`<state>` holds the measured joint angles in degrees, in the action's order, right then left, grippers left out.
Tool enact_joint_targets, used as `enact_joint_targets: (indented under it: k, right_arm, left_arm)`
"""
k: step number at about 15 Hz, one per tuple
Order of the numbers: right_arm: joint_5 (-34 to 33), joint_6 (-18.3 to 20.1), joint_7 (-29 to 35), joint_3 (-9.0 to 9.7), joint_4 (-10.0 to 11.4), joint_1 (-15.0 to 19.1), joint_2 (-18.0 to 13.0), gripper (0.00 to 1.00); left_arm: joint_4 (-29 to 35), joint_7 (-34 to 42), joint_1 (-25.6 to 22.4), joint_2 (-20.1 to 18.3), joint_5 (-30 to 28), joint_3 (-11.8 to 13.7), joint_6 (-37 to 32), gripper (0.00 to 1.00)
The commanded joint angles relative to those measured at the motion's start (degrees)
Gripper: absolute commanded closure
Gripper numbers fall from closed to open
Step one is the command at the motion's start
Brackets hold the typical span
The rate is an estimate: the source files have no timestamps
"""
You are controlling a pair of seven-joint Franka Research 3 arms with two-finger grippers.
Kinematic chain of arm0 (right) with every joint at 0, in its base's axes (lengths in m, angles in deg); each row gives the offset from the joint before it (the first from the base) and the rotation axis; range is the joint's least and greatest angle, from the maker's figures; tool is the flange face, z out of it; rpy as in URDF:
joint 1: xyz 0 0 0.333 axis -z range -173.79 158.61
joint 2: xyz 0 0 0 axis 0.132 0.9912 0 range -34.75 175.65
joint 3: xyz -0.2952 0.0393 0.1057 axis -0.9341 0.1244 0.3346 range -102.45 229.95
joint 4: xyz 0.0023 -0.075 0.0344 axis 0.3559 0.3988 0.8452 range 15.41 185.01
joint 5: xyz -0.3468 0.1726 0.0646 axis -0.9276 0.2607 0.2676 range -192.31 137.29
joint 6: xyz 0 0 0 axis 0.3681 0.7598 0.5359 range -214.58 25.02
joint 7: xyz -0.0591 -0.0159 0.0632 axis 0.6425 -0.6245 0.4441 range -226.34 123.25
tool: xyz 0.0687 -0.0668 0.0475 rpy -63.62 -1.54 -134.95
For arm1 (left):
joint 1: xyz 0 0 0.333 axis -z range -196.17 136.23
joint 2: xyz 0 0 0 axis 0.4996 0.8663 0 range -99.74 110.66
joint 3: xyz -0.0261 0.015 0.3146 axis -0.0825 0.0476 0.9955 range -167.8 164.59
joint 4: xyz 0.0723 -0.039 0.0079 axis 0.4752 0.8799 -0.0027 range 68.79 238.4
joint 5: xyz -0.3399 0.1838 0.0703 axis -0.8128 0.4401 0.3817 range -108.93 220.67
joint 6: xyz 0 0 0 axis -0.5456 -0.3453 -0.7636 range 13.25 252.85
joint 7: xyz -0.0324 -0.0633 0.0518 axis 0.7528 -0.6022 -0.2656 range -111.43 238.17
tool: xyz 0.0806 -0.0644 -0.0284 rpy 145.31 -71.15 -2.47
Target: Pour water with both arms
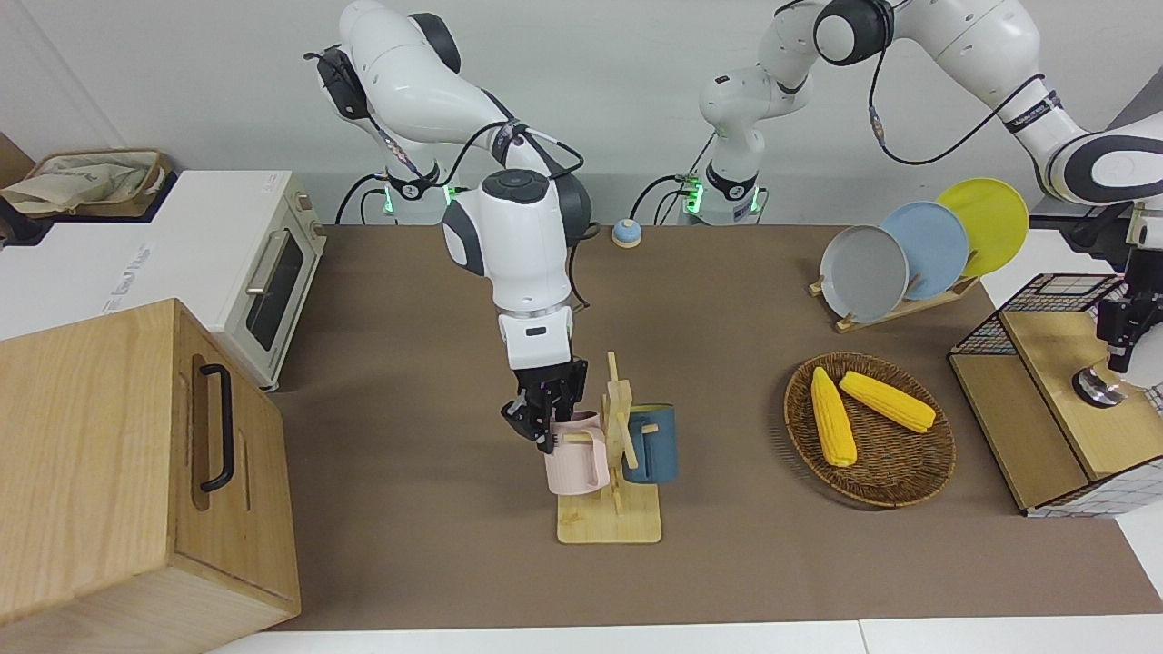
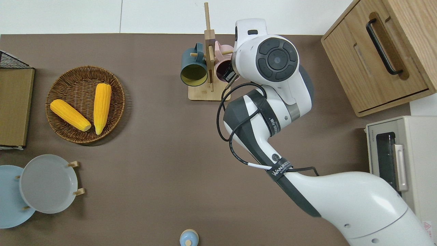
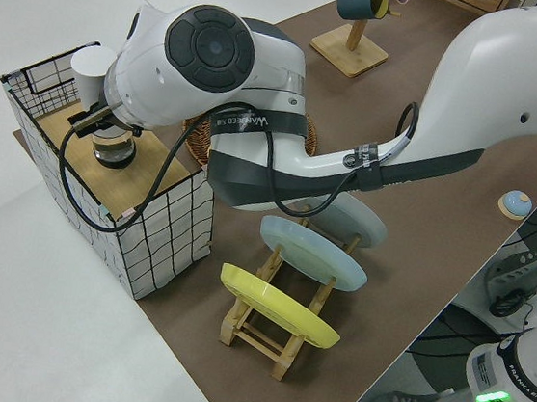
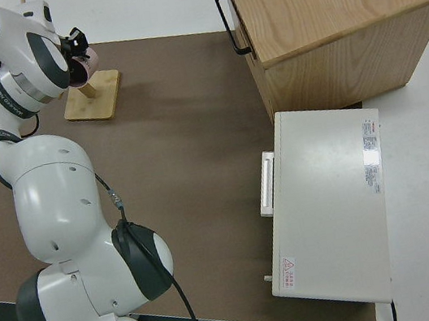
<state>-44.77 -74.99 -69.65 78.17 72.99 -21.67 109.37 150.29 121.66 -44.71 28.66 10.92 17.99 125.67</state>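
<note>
- Front view: the right end effector (image 1: 548, 420) is at the rim of the pink mug (image 1: 575, 454), which hangs on a peg of the wooden rack (image 1: 611, 520). One finger appears to reach inside the mouth. Whether the fingers have closed on the wall cannot be told.
- Left end effector (image 1: 1119, 350): over the wire basket (image 1: 1054, 300) at the left arm's end of the surface, directly above a small metal vessel (image 1: 1098, 388) on the wooden board inside. The left side view shows a white cup (image 3: 91, 74) beside it. Its finger state cannot be told.
- Step in hand, as judged: take the pink mug off its peg. Close firmly on the rim wall, then draw the mug along the peg's line until the handle is free before lifting; a straight lift is likely to tip the rack.
- Blue mug (image 1: 652, 442): hangs on the opposite face of the same rack, so any jolt to the rack could shake it loose.
- Corn basket (image 1: 927, 481): toward the left arm's end, holding two cobs, well apart from the rack.
- Plate rack (image 1: 895, 312): nearer the robots than the corn basket, with grey, blue and yellow plates.
- Wooden cabinet (image 1: 109, 472) and toaster oven (image 1: 273, 272): at the right arm's end, apart from the rack.
</note>
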Motion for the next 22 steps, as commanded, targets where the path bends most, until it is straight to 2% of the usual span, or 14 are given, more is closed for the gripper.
enact_joint_targets:
  k: [1, 3, 12, 16, 22]
  right_arm:
    - [-1.20, 1.28, 1.58, 0.17, -2.23, -0.07, 1.25, 0.868]
    - [-1.02, 1.28, 1.58, 0.17, -2.23, 0.19, 1.25, 0.956]
    - [-1.02, 1.28, 1.58, 0.26, -2.23, 0.46, 1.25, 0.961]
    - [-0.94, 1.63, 1.50, -0.96, -2.14, -0.16, 0.90, 0.973]
    - [-0.85, 1.90, 1.32, -1.15, -2.14, 0.19, 0.10, 0.978]
  left_arm:
    - [-0.83, 0.51, -0.21, 0.79, -1.54, -0.44, 0.80, 1.00]
    - [-0.92, 0.43, -0.21, 0.79, -1.46, -0.44, 0.71, 1.00]
    - [-1.18, -0.37, -0.03, 0.62, -1.37, -0.35, 0.71, 1.00]
    - [-1.88, -1.15, -0.12, 0.27, -0.84, -0.27, 0.10, 1.00]
    - [-3.55, -3.43, 0.06, -0.35, -0.49, 0.35, -2.62, 1.00]
